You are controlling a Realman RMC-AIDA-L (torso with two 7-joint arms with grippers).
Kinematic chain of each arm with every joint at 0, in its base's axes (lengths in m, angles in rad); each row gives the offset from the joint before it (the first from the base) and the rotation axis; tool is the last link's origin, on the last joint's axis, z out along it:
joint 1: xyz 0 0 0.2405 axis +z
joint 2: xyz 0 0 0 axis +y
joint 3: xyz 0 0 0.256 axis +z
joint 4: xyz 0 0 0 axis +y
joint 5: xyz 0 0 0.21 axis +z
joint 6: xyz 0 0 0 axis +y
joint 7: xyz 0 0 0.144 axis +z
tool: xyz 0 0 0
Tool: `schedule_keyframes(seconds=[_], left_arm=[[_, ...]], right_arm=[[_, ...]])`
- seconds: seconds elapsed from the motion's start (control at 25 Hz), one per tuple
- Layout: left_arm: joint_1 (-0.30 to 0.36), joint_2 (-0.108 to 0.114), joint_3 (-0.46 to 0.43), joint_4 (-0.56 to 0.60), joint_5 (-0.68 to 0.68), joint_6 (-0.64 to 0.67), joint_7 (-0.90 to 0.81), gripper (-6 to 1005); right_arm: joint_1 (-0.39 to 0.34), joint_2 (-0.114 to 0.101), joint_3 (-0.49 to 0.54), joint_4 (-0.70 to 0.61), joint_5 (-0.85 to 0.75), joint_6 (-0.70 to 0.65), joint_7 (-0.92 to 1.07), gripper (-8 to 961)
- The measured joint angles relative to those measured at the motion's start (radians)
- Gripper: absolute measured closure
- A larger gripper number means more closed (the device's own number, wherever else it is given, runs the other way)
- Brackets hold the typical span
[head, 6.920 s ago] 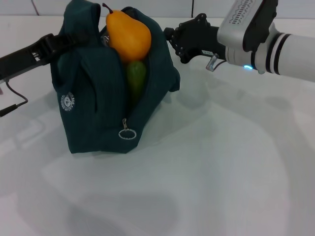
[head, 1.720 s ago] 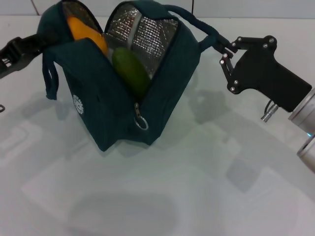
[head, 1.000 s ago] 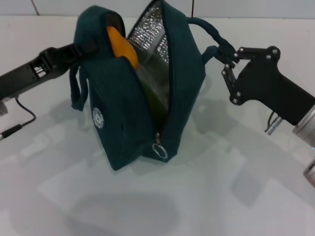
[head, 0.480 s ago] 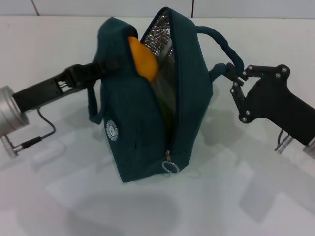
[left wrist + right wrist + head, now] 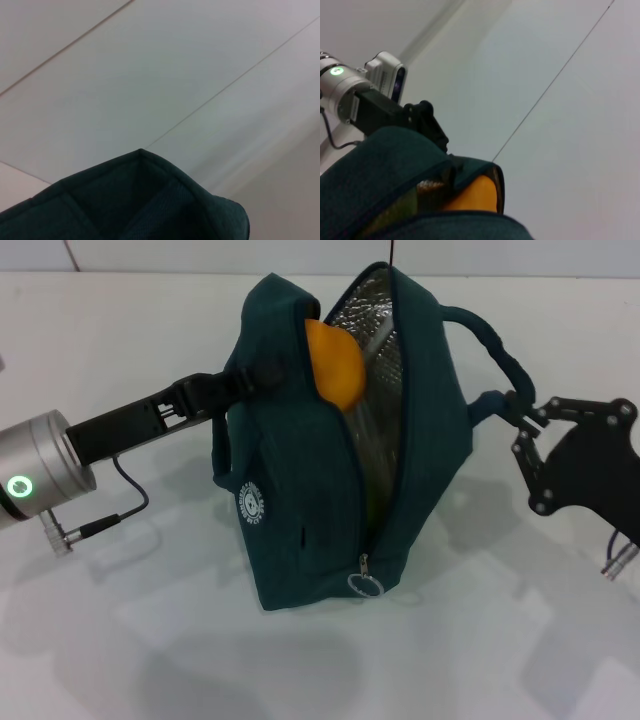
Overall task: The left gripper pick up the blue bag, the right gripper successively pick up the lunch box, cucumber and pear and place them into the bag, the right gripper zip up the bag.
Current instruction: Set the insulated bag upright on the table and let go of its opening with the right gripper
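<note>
— Head view, nearest first: the zip ring (image 5: 365, 585) hangs low at the front corner of the blue bag (image 5: 300, 530), so the zip is hardly run. The bag stands on the white worktop (image 5: 300, 670), mouth gaping.

— And the food?

— The pear (image 5: 335, 362) shows orange at the top of the opening; the cucumber and lunch box I can't make out, probably deeper in. Packing looks finished — zipping is the step to come.

— Who holds what?

— The left pincer (image 5: 262, 375) is clamped on the bag's near-side top edge. The right pincer (image 5: 522, 418) is pinched on the far loop handle (image 5: 487, 340), stretching the mouth.

— Next?

— I'd guess the right one must drop the handle, come down to that ring and draw it up along the seam while the left steadies.
</note>
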Motion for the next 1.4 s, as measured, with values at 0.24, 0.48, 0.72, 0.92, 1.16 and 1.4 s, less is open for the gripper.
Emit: schedule_keyframes(seconds=[0.24, 0.48, 0.72, 0.92, 1.16, 1.4], left_arm=[[-0.011, 0.0, 0.0, -0.002, 0.001, -0.016, 0.0, 887], [-0.042, 0.0, 0.003, -0.024, 0.001, -0.026, 0.003, 886], [-0.045, 0.001, 0.013, -0.025, 0.001, -0.027, 0.003, 886], [-0.043, 0.001, 0.041, -0.026, 0.001, -0.027, 0.007, 886], [-0.041, -0.001, 0.085, -0.037, -0.001, -0.026, 0.033, 885], [-0.041, -0.001, 0.093, -0.07, -0.002, -0.033, 0.088, 885]], right_arm=[[-0.001, -0.007, 0.061, 0.06, -0.021, -0.105, 0.087, 927], [0.06, -0.014, 0.216, 0.268, -0.021, -0.385, 0.285, 926], [0.111, -0.041, 0.252, 0.405, -0.023, -0.506, 0.365, 926], [0.116, -0.048, 0.253, 0.431, -0.023, -0.529, 0.373, 927], [0.128, -0.051, 0.254, 0.439, -0.026, -0.521, 0.373, 927], [0.157, -0.051, 0.254, 0.472, -0.037, -0.519, 0.375, 927]])
